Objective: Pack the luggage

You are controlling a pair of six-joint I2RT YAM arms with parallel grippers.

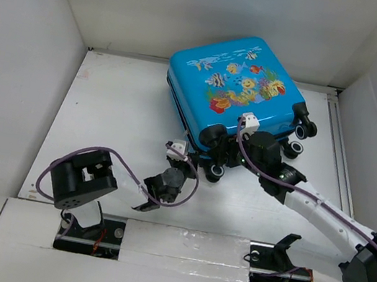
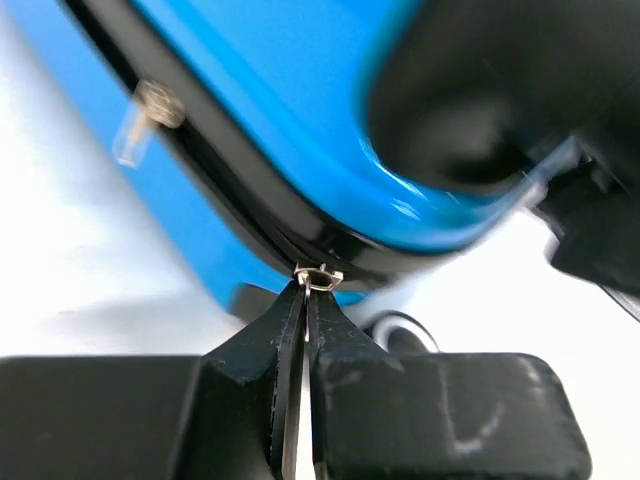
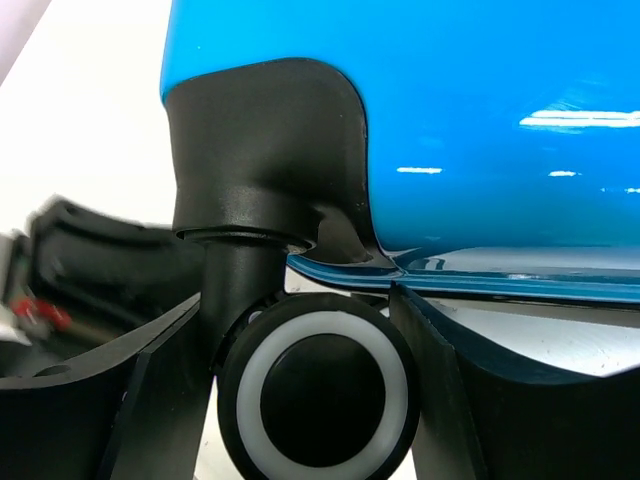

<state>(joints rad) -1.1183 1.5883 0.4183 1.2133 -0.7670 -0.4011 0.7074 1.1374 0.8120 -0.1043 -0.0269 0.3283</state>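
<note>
Item: luggage (image 1: 236, 76), one, bright blue hard shell printed with fish and coral, lying flat and closed on the white table (image 1: 106, 112), towards its far side. Wheels: three black wheels with pale rings show from overhead, two at the luggage's right corner (image 1: 301, 139) and one at its near corner (image 1: 214, 171). A further wheel (image 3: 315, 395) shows only in the right wrist view, under a black corner housing (image 3: 265, 150) of the shell. Zipper pulls: two, both on the dark seam between the shells. Arms: two, both reaching to the luggage's near edge. Left gripper (image 2: 306, 300): one, fingers pressed together and pinching the first metal zipper pull (image 2: 318, 277) at the curved corner of the luggage. The second pull (image 2: 150, 108) hangs free farther along the same seam, apart from the fingers. Right gripper (image 3: 300, 300): one, its two fingers (image 3: 450, 400) set either side of that further wheel and bearing against it.
</note>
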